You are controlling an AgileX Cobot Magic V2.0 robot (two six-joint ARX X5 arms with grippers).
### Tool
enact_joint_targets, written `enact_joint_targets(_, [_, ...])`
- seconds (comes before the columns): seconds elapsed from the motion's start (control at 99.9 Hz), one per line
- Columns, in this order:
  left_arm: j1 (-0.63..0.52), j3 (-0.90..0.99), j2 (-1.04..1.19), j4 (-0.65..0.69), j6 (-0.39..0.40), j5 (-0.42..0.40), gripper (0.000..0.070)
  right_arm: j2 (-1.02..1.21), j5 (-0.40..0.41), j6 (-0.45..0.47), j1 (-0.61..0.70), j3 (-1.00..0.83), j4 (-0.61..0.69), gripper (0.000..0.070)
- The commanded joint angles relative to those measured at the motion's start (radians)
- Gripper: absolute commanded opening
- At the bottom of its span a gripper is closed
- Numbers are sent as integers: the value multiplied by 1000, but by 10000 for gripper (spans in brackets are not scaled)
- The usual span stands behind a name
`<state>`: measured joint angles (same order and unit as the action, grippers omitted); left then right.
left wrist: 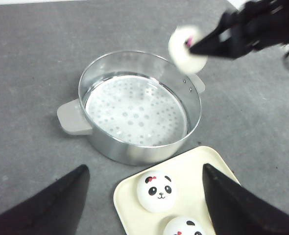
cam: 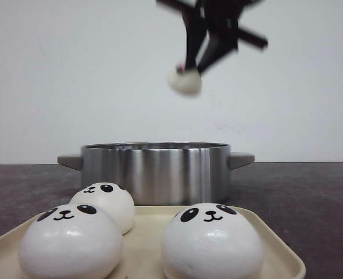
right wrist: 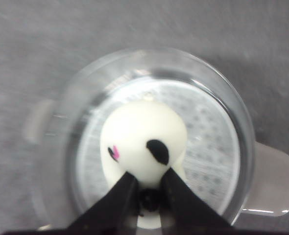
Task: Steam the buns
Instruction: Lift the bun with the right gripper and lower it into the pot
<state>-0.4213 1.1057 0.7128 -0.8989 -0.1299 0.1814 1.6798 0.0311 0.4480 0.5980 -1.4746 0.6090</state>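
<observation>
Your right tool (cam: pixel 189 71) is clamped on one bun (cam: pixel 185 81), high above the steel steamer pot (cam: pixel 155 170) on the worktop (cam: pixel 311 197). Your left tool (left wrist: pixel 144 203) hangs with fingers spread apart — three more buns (cam: pixel 211 241) sit on the cream tray (cam: pixel 276 247).

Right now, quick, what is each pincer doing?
Left pincer: open, holding nothing.
Right pincer: shut on a panda bun, up above the steamer pot.
</observation>
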Motion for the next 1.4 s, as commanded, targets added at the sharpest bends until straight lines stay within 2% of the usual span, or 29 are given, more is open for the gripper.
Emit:
enact_joint_targets(0.0, [-5, 10, 8, 10, 14, -3, 439, 50, 7, -12, 0, -13, -13, 0])
enact_joint_targets(0.17, [-5, 10, 19, 7, 14, -6, 439, 156, 58, -11, -27, -14, -48, 0])
enact_joint_targets(0.44, [-5, 10, 27, 1, 13, -6, 439, 304, 54, -11, -33, -108, -55, 0])
enact_joint_targets(0.631, [-5, 10, 26, -6, 13, -5, 439, 371, 11, -15, -33, -184, -55, 0])
enact_joint_targets(0.891, [-5, 10, 26, -30, 14, -6, 439, 405, -59, -14, -40, -188, -15, 0])
enact_joint_targets(1.191, [-5, 10, 26, -28, 15, -6, 439, 413, -59, -14, -61, -188, 23, 3])
enact_joint_targets(1.251, [-5, 10, 26, -29, 16, -6, 439, 413, -59, -14, -62, -188, 24, 50])
enact_joint_targets(1.361, [-5, 10, 26, -29, 16, -6, 439, 413, -58, -14, -62, -188, 24, 274])
enact_joint_targets(1.391, [-5, 10, 26, -29, 16, -6, 439, 413, -58, -14, -62, -188, 24, 316])
